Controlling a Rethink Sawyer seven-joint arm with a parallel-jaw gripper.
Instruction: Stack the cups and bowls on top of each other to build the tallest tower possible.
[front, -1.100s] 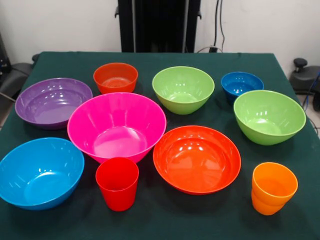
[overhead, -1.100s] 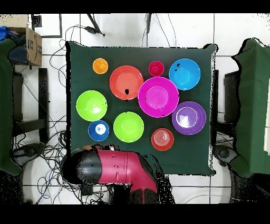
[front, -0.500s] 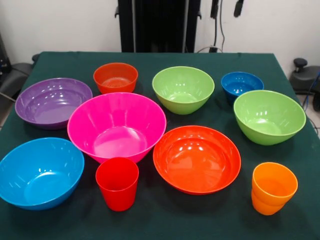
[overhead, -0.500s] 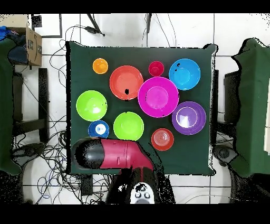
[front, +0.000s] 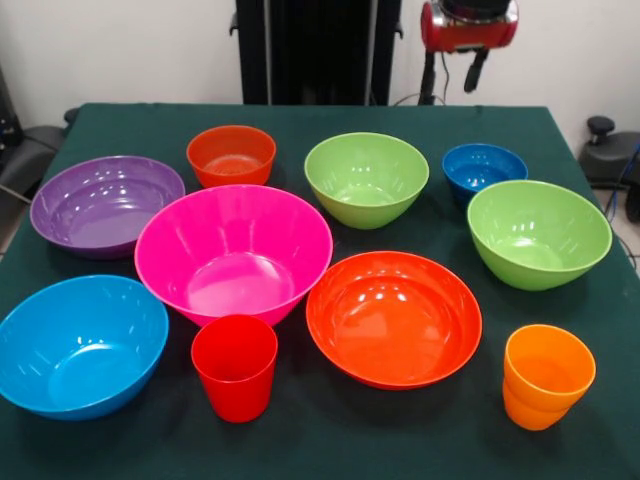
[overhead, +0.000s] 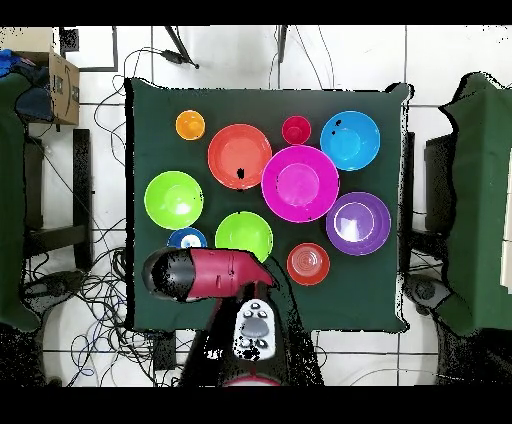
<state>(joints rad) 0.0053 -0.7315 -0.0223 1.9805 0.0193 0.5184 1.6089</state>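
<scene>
No tower yet. All bowls and cups sit apart on the table (front: 300, 118), none stacked. Pink bowl (front: 233, 252) in the middle, red cup (front: 235, 367) just in front, orange cup (front: 545, 376) far to one side. Tool (front: 453, 75) up behind the small blue bowl (front: 484, 171), open, holding nothing.

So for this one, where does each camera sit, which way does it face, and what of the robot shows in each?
Front view: sits low across the table, facing the robot; of the robot only the end effector, open, and its red head show at the top edge, above the small blue bowl.
Overhead view: sits above the table, looking straight down; the red and black arm reaches in from the bottom, partly covering the small blue bowl.
Shared: both show every bowl and cup, all unstacked, such as the pink bowl, turned half round between views.
</scene>
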